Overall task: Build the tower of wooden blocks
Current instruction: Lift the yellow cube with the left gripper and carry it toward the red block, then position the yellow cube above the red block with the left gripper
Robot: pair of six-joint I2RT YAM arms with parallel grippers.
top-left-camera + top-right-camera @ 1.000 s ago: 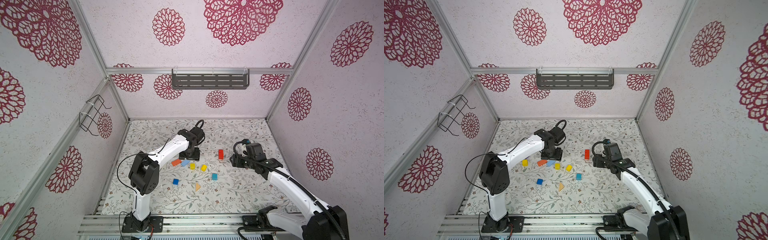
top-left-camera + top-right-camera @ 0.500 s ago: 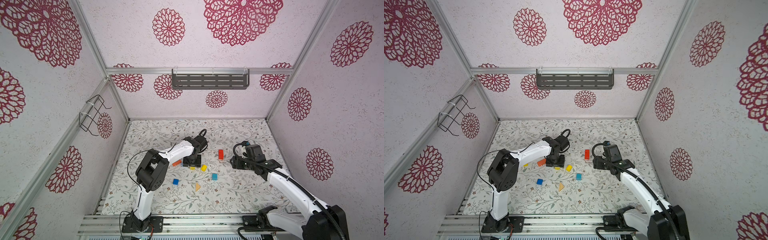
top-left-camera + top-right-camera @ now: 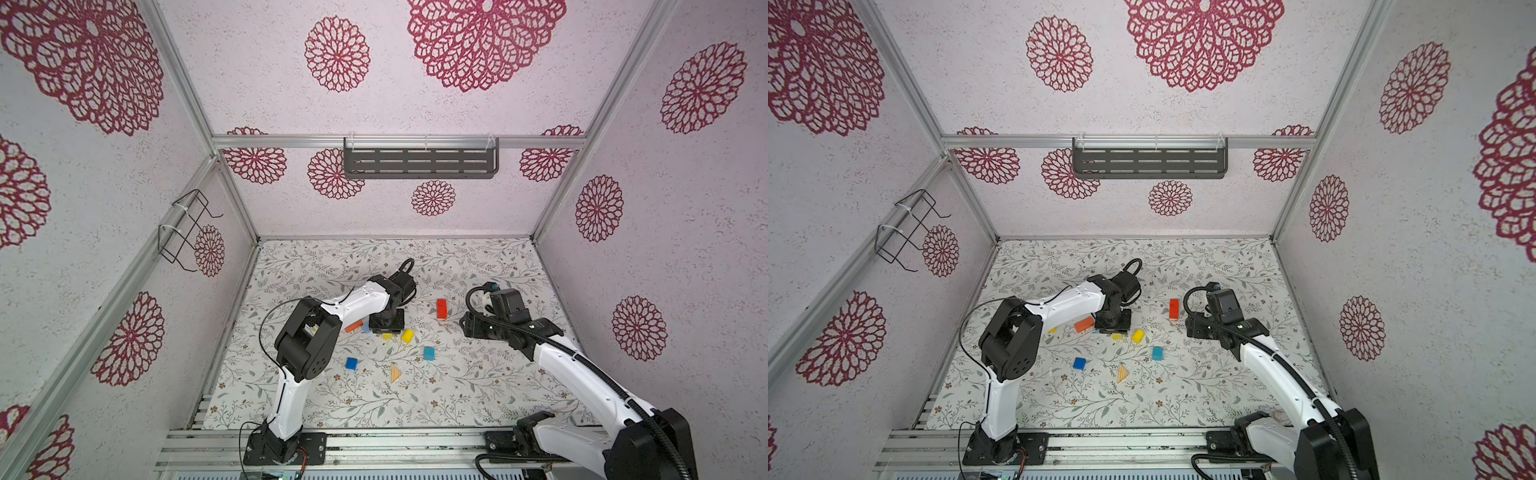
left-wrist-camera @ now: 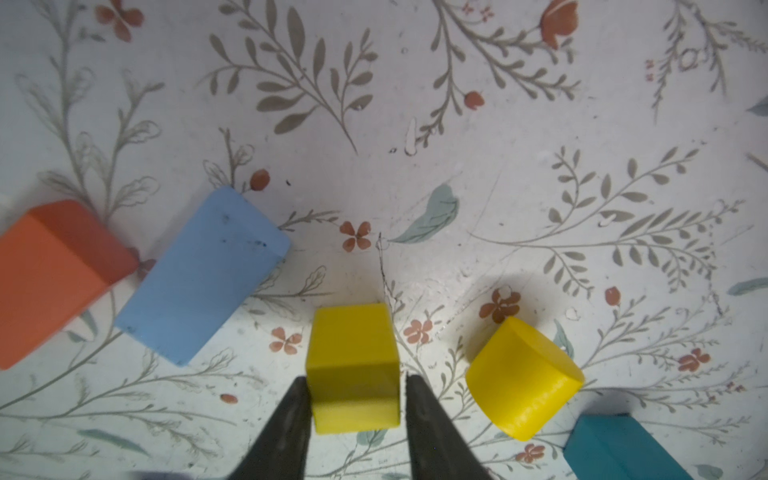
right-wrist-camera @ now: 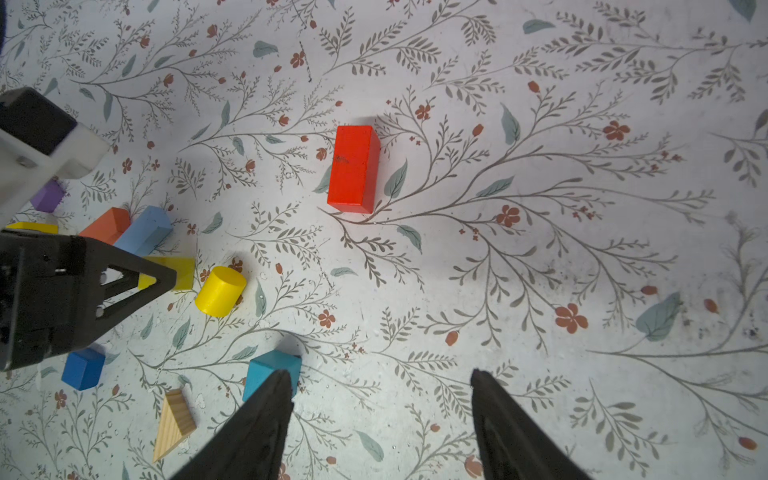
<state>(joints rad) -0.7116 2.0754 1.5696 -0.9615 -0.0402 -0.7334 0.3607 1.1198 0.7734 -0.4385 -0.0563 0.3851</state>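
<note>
Left end effector [image 4: 356, 379] has swung in over the yellow cube [image 4: 351, 345], jaws flanking it, grip unclear; yellow cylinder [image 4: 523, 374] just beside. Right end effector [image 5: 380, 372] hangs open, free counter [image 5: 582, 291] ahead.

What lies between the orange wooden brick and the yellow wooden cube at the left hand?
A light blue wooden brick, close beside the orange brick; the left wrist view shows it.

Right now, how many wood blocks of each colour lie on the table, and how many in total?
Red block: 1
Orange block: 1
Yellow blocks: 3 (cube, cylinder, partly hidden piece)
Light blue block: 1
Dark blue block: 1
Teal block: 1
Purple block: 1
Unpainted wedge: 1
Total: 10
</note>
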